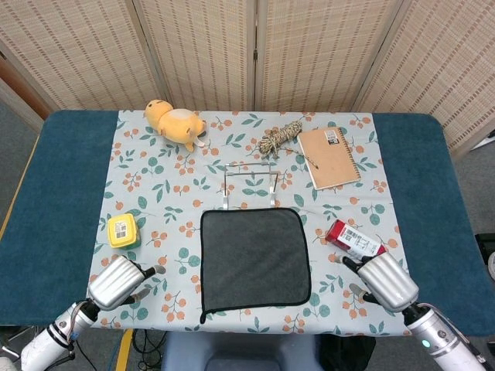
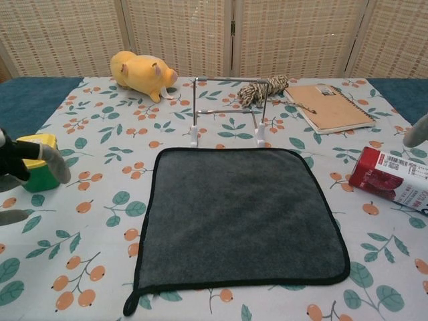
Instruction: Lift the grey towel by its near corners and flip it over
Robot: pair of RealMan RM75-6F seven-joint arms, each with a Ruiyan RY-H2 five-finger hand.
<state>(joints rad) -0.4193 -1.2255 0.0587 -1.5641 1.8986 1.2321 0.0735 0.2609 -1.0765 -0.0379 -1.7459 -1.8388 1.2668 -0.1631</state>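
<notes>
The grey towel (image 1: 255,259) with black edging lies flat on the flowered cloth, near the table's front edge; in the chest view the grey towel (image 2: 241,217) has a small tab at its near left corner. My left hand (image 1: 117,282) hovers left of the towel's near left corner, fingers apart and holding nothing; the chest view shows the left hand (image 2: 23,167) at the left edge. My right hand (image 1: 384,280) sits right of the near right corner, empty and apart from the towel. Only a fingertip of the right hand (image 2: 416,130) shows in the chest view.
A yellow-lidded green tub (image 1: 124,230) stands just beyond my left hand. A red bottle (image 1: 352,239) lies right by my right hand. Behind the towel stands a wire rack (image 1: 249,185). A yellow plush toy (image 1: 176,123), a rope bundle (image 1: 280,137) and a brown notebook (image 1: 329,157) lie further back.
</notes>
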